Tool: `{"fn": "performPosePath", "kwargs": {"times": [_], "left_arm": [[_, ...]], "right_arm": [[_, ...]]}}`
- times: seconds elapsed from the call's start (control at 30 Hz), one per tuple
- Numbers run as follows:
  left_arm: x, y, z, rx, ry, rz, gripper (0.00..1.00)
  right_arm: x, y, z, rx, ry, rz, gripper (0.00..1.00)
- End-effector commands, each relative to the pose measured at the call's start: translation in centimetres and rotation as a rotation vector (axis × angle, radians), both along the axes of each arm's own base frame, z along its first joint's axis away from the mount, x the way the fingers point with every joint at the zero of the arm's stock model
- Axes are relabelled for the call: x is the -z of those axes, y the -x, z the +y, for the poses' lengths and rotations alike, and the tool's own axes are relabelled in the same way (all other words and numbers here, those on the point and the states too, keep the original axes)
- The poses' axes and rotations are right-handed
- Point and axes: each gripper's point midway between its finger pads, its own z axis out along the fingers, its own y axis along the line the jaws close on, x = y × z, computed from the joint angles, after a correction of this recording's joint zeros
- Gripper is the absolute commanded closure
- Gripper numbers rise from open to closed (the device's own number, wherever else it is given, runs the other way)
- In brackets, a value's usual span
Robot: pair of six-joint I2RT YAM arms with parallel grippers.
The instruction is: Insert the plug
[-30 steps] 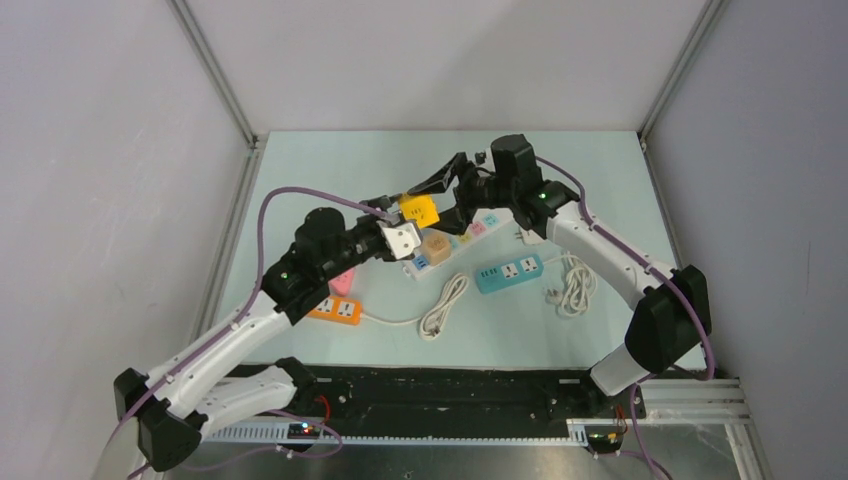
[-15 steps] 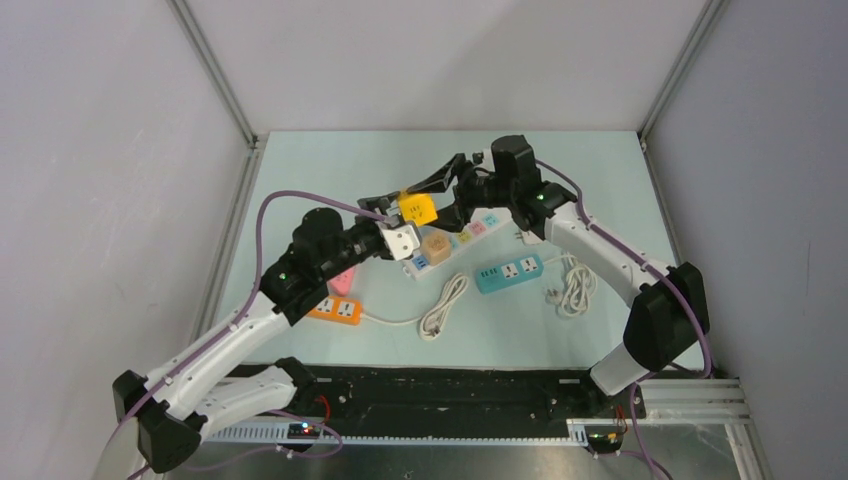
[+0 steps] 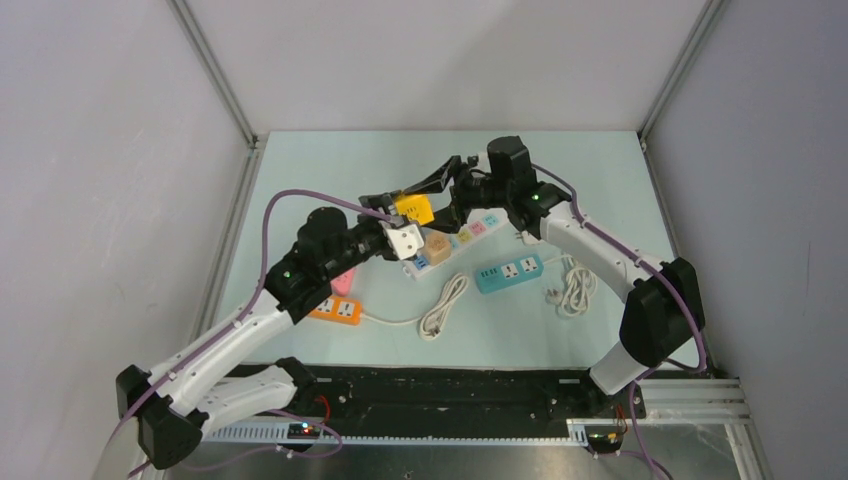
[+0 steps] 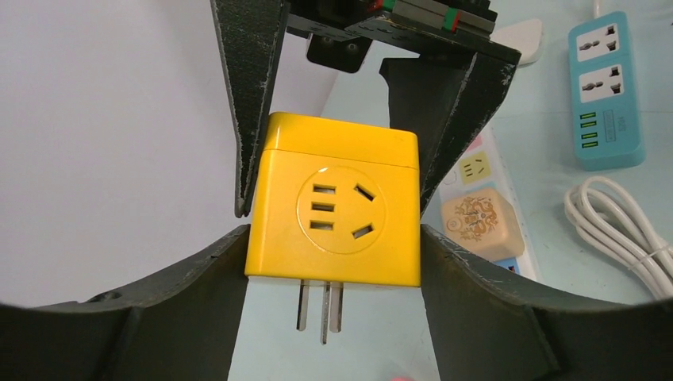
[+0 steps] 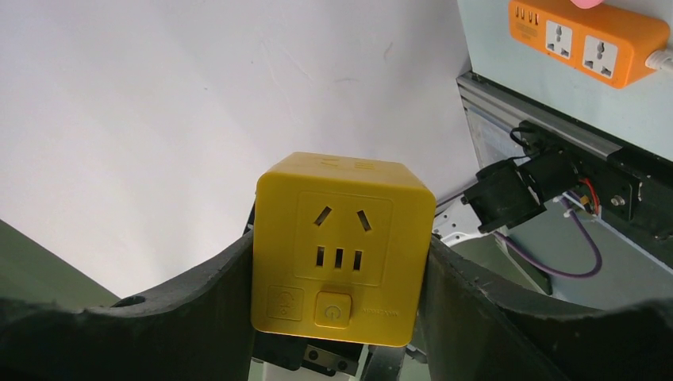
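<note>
Two sets of jaws were on one cube, which hung clear of the counter near its middle. The left jaws and right jaws each had it clamped by opposite sides, touching yellow plastic in both wrist views. The prongs stuck out of the cube's lower face as the left wrist view framed it, and were hidden from the right wrist view. The strip lay under and just beside the cube on the right arm's side. Its long axis ran diagonally, near-left to far-right. A beige adapter filled one socket close to the cube. My read: the prongs needed lining up over a free socket further along, nearer the right arm. I couldn't tell the prongs' tilt to the counter.
</note>
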Motion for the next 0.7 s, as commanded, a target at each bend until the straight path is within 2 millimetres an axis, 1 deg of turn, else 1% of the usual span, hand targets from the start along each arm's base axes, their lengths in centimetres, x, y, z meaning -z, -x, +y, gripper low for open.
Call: {"fn": "performPosePath", "kwargs": {"times": [0.0,0.13,0.2,0.4,0.67], "left_arm": [[0.7,0.5,-0.4,0.025,-0.015,-0.002,0.25],[1.6,0.4,0.1,0.013,-0.052,0.007,0.38],[2.2,0.4,0.3,0.008,-0.076,0.022,0.38],[3.0,0.2,0.4,-0.005,-0.097,0.040,0.28],[3.4,-0.2,0.8,-0.036,-0.112,0.043,0.19]], "right_arm": [[-2.9,0.6,0.0,-0.039,-0.074,-0.066,1.00],[-3.1,0.5,-0.3,-0.030,-0.070,-0.075,1.00],[-3.1,0.4,-0.5,-0.024,-0.065,-0.079,1.00],[-3.0,0.5,-0.7,-0.022,-0.059,-0.081,1.00],[-3.0,0.4,-1.0,-0.010,-0.046,-0.097,1.00]]}}
